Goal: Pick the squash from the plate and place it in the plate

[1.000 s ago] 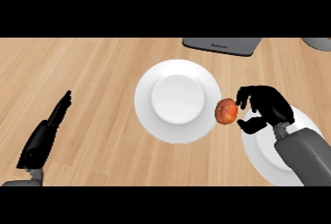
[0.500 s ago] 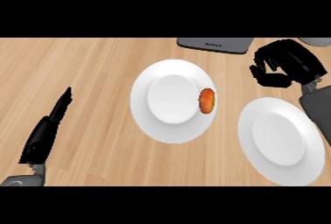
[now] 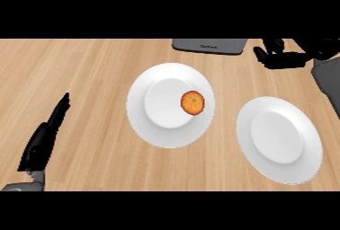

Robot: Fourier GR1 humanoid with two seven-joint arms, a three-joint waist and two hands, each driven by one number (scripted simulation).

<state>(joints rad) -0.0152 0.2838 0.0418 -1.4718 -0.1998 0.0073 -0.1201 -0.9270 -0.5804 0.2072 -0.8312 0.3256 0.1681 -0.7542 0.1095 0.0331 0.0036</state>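
A: Two plates are present. Where is the squash [image 3: 192,102]?

B: On the centre plate [image 3: 143,121], right of its middle, with no hand on it. The second plate [image 3: 279,167], right of the centre plate, holds nothing.

A: Hand states?

B: Right hand [image 3: 282,57]: up and right of the centre plate, fingers curled, holding nothing. Left hand [image 3: 45,137]: left of it, fingers straight, resting. Retract upward, clear of the rims.

A: Surface?

B: Wooden desk [image 3: 79,67]; a grey appliance [image 3: 208,46] lies beyond the centre plate.

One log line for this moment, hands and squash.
squash: on left plate | right plate: bare | right hand: curled, holding nothing | left hand: open, resting
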